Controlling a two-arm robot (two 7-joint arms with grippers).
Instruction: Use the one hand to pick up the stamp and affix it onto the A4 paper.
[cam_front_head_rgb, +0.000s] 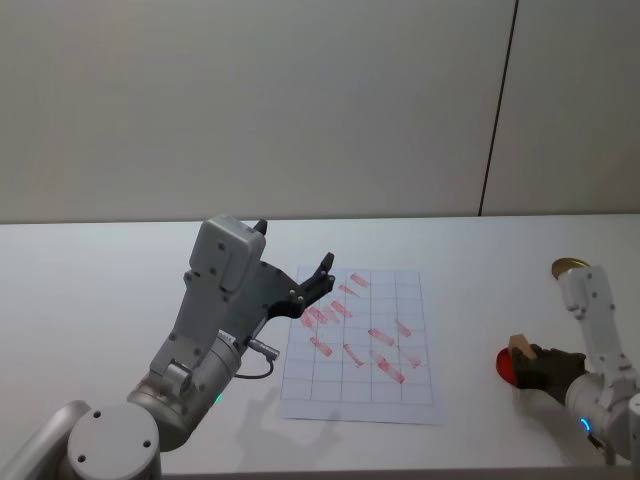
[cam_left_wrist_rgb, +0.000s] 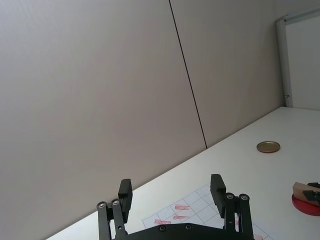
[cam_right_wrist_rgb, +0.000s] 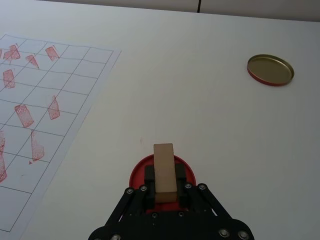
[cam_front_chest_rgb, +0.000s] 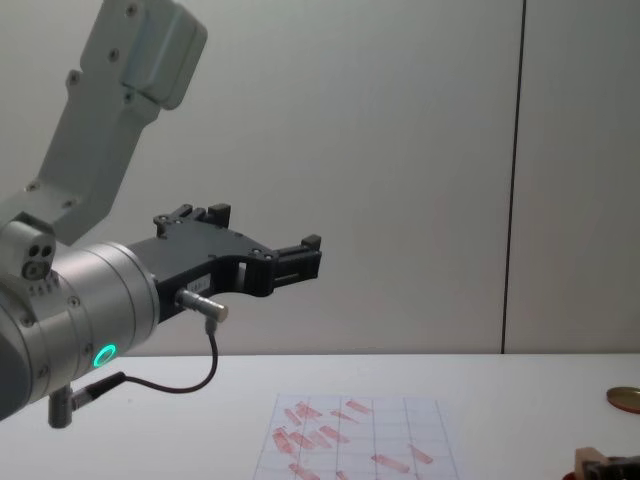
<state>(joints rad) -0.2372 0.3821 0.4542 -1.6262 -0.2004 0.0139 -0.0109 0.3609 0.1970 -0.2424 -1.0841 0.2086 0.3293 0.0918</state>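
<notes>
From the head view we see the right gripper (cam_front_head_rgb: 535, 368) low at the right side of the desk (cam_front_head_rgb: 100, 290), closed on the stamp (cam_front_head_rgb: 519, 346), which sits on the red pad (cam_front_head_rgb: 503, 365). The paper (cam_front_head_rgb: 360, 345) lies well apart to its left, and a brass lid (cam_front_head_rgb: 568, 266) lies farther back. The left gripper (cam_front_head_rgb: 295, 250) hangs idle above the paper's left edge.

From the left wrist view, the left gripper (cam_left_wrist_rgb: 171, 192) is spread wide and holds nothing. The stamp (cam_left_wrist_rgb: 301, 190) is on the pad (cam_left_wrist_rgb: 305, 206) in the distance.

From the right wrist view, the fingers (cam_right_wrist_rgb: 149, 175) pinch the stamp (cam_right_wrist_rgb: 164, 170) on its two long sides. We judge that it lies flat, underside on the pad (cam_right_wrist_rgb: 137, 172), with its long axis along the fingers' reach, pointing away from the wrist. The paper (cam_right_wrist_rgb: 50, 115) has several blank cells.

From the chest view, the stamp (cam_front_chest_rgb: 588, 460) shows at the lower right, and the left gripper (cam_front_chest_rgb: 265, 245) is high above the paper (cam_front_chest_rgb: 360, 440).

We take this as the pick-up, with the stamp on the ink. The next move calls for lifting it straight off the pad, carrying it left and pressing its underside level onto a blank cell.
</notes>
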